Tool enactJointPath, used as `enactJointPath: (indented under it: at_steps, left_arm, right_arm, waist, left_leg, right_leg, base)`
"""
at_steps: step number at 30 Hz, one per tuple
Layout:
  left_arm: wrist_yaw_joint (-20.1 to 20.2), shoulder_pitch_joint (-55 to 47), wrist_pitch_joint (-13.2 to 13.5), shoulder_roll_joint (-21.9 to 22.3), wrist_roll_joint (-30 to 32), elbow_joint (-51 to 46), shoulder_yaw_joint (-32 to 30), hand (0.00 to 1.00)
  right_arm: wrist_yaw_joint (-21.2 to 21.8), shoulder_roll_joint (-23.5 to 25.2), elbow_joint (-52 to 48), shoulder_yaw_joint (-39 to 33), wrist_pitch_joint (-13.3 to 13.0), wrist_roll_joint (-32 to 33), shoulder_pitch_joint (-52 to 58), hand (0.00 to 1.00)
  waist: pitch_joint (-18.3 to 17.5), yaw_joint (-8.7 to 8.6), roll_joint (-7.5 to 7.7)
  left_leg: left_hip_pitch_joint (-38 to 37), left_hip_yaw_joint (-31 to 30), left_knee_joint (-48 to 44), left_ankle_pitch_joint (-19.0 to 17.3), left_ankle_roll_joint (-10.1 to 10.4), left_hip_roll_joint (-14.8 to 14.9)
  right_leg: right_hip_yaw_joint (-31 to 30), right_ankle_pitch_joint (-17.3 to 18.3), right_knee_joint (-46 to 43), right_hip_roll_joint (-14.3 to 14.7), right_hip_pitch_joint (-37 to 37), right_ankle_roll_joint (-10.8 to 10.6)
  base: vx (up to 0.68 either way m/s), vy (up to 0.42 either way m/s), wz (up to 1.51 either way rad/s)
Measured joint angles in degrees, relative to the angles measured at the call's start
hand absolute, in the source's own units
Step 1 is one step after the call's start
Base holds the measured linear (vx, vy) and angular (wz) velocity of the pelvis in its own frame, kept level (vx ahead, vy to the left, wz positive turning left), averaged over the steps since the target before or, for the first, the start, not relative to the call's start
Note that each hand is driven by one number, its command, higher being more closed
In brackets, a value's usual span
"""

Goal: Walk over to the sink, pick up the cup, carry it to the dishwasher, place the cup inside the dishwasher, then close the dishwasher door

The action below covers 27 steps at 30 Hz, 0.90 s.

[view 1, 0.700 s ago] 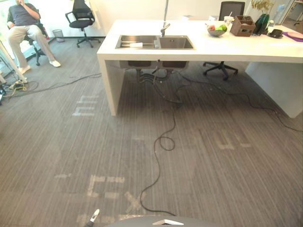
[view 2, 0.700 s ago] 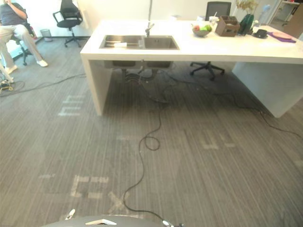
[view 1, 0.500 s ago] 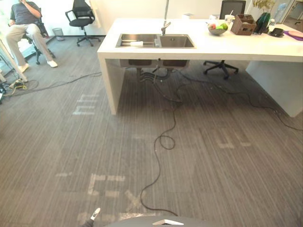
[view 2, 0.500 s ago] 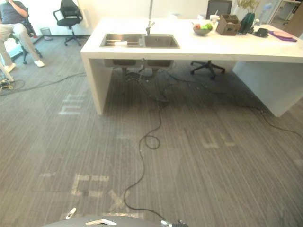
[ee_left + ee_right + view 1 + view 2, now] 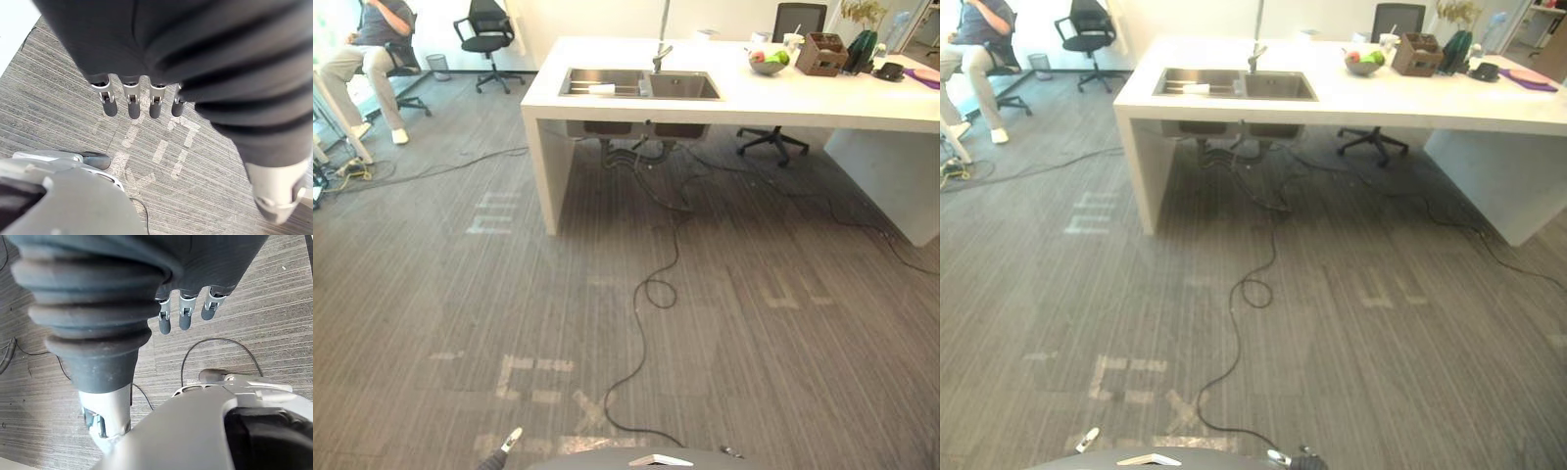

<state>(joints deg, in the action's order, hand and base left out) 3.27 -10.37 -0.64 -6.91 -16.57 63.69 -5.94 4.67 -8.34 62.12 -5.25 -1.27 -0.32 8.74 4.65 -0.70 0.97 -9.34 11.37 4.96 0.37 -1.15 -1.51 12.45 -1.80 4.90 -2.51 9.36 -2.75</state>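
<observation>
The sink (image 5: 636, 84) is set in the left end of the white counter (image 5: 822, 98), well apart across the carpet, so I judge this to be the walking step. The left hand (image 5: 132, 100) and right hand (image 5: 185, 316) hang low with fingers straight and apart, empty, probably for balance. The cup is too small to tell from here; presumably it lies in the sink.

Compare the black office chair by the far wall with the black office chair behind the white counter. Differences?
The black office chair by the far wall stands in the open, armrests in view; the black office chair behind the white counter has its seat hidden by that counter. The wall chair is near the seated person, the counter chair far from them. Both are black on star bases.
</observation>
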Motion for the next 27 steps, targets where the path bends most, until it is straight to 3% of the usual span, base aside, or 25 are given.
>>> enactJointPath:
  at_steps: [9, 19, 21, 23, 26, 27]
  left_arm:
    - [-1.86, 0.12, 1.86, -0.28, 1.22, -0.07, 2.04, 0.0]
    - [-4.98, 0.26, 2.11, -0.03, 0.98, -0.15, 2.14, 0.0]
    - [-5.37, 0.3, 3.16, -0.2, 1.04, -0.2, 2.14, 0.0]
    - [-5.48, 0.29, 3.56, -0.66, 1.06, -0.5, 2.18, 0.0]
    - [-5.79, 1.09, 3.48, -1.0, -0.59, -1.38, 1.14, 0.0]
    - [-6.27, 1.12, 3.4, -0.85, -1.76, -1.96, 0.46, 0.0]
  right_arm:
    - [0.07, -0.04, 0.79, 0.09, -2.99, -2.27, -0.61, 0.0]
    - [-0.28, -0.11, 1.83, 0.56, -8.51, -2.35, -0.95, 0.0]
    - [-1.17, 0.24, 1.36, 0.54, -9.87, -2.25, -1.03, 0.0]
    - [-1.84, 0.87, 1.11, 0.47, -10.31, -1.3, -0.85, 0.0]
    - [-2.15, 2.15, -0.4, -1.72, -10.73, 3.43, -1.14, 0.0]
    - [-2.13, 2.35, -0.38, -1.76, -11.06, 4.65, -1.04, 0.0]
  waist:
    - [1.06, 0.0, -0.08]
    - [2.48, -0.41, -0.11]
    - [3.31, -0.75, 0.2]
    - [3.68, -0.83, 0.88]
    - [6.94, -0.86, 1.4]
    - [7.66, -0.79, 1.98]
  left_leg:
    - [-0.9, 0.16, 0.0, -0.19, 0.0, -0.02]
    - [-2.65, 1.07, -0.04, -0.55, -0.17, -0.01]
    - [-2.87, 0.98, -0.08, -1.58, -0.98, -0.57]
    - [-2.94, 0.45, -0.11, -2.3, -1.94, -1.86]
    - [-2.52, 0.32, -5.38, -4.92, -2.89, -1.52]
    - [-3.22, 0.24, -6.25, -5.85, -2.72, -0.82]
  right_leg:
    - [-0.34, 0.01, -0.12, 0.03, 0.76, 0.12]
    - [-0.88, 1.25, -2.73, -0.31, 0.66, -0.09]
    - [-0.77, 7.68, -14.09, -2.32, -4.03, -1.14]
    - [-0.9, 10.95, -23.05, -4.77, -7.67, -3.64]
    - [-1.97, 11.23, -47.21, -8.15, -18.44, 0.24]
    - [-1.86, 12.67, -48.72, -8.33, -19.96, -0.31]
  base:
    - [0.0, -0.004, -0.01]
    - [-0.01, -0.005, -0.05]
    - [-0.04, 0.041, 0.08]
    - [0.03, 0.046, 0.12]
    - [0.04, -0.001, 0.13]
    - [0.13, -0.025, 0.14]
